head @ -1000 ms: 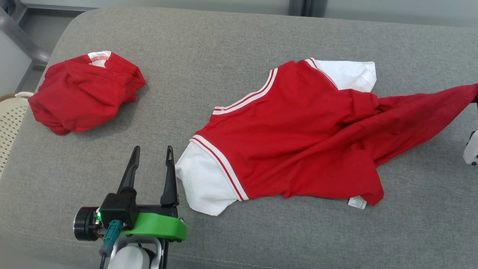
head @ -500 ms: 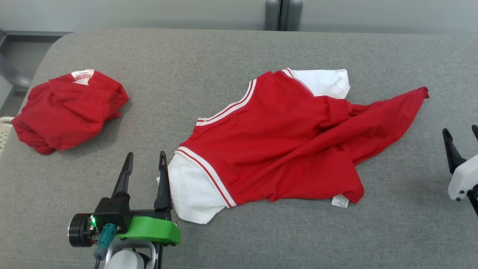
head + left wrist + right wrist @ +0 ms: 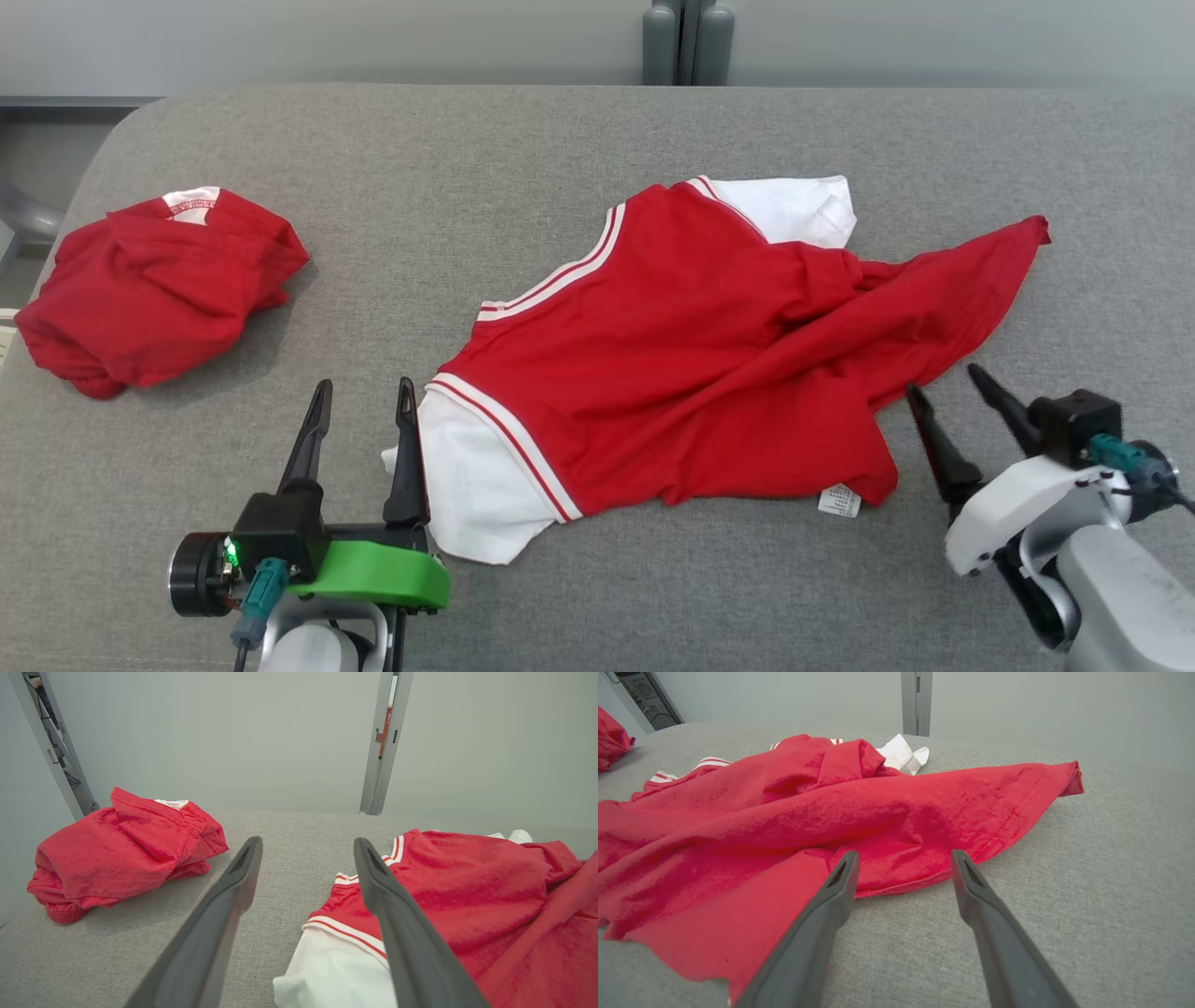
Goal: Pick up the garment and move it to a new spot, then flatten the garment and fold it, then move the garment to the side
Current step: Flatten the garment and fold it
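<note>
2 red garments lie on the gray padded surface (image 3: 485,168). The garment (image 3: 709,373) of the task is spread out near the middle, rumpled and not flat. Its red body is creased, and 1 long flap of cloth runs out toward the far right to a pointed corner. It has 2 white sleeves. The near sleeve (image 3: 476,485) lies at the front left and the far sleeve (image 3: 794,205) at the back, each joined to the red by white-striped trim. 1 small white label (image 3: 838,501) shows at the hem on the near edge.

The second red garment (image 3: 154,289) sits as a loose bundle at the far left, well apart from the first, with a patch of white at its top.

There are 2 grippers, each with 2 dark fingers, and both stand released and empty. The left gripper (image 3: 364,385) hovers at the front left. Its right finger is against the edge of the near sleeve, though contact cannot be told. The right gripper (image 3: 943,380) is at the front right, its tips just beside the red hem below the long flap, with bare gray surface between its fingers.
</note>
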You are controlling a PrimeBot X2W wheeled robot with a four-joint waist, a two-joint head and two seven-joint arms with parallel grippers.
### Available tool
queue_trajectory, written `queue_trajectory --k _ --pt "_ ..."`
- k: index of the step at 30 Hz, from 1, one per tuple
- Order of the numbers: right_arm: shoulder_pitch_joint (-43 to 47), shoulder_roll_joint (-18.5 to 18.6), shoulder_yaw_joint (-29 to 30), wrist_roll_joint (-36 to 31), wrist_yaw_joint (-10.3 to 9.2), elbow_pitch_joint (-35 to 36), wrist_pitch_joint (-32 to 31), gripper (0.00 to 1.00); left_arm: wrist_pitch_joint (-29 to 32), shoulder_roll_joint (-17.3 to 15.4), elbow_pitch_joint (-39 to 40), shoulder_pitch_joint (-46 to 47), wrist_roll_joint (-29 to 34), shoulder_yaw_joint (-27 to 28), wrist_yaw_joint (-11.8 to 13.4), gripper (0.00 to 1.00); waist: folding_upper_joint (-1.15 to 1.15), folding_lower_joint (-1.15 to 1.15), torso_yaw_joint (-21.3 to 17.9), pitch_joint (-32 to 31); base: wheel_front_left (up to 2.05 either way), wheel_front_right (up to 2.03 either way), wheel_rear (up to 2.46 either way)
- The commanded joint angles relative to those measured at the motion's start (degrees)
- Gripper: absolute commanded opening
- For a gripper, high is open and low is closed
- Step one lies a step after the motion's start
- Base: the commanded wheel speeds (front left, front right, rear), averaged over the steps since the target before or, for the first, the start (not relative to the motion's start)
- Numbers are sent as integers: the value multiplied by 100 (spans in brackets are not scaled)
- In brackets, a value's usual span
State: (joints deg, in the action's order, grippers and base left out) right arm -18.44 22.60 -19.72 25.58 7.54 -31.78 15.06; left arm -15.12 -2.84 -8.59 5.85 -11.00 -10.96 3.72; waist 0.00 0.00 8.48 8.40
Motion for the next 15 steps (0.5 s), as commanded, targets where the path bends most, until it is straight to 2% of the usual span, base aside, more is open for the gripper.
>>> queue_trajectory --k 1,5,12,14,15 --pt "126 -45 -86 72 -10 104 15 100 -4 -11 11 -55 22 29 -20 100 0 0 19 0 0 0 0" --pt "331 -219 -346 117 -10 331 15 100 -3 -11 13 -46 31 39 -24 100 0 0 54 4 0 0 0" --pt "559 -390 -622 163 -10 128 10 100 -4 -11 24 -20 4 -7 -7 100 0 0 134 34 0 0 0" --pt "590 -402 -667 220 -10 59 -17 0 -4 -11 36 -27 2 9 10 100 0 0 132 49 0 0 0" --pt "584 -415 -671 244 -10 41 -16 0 -3 -11 43 -35 5 27 13 100 0 0 120 54 0 0 0"
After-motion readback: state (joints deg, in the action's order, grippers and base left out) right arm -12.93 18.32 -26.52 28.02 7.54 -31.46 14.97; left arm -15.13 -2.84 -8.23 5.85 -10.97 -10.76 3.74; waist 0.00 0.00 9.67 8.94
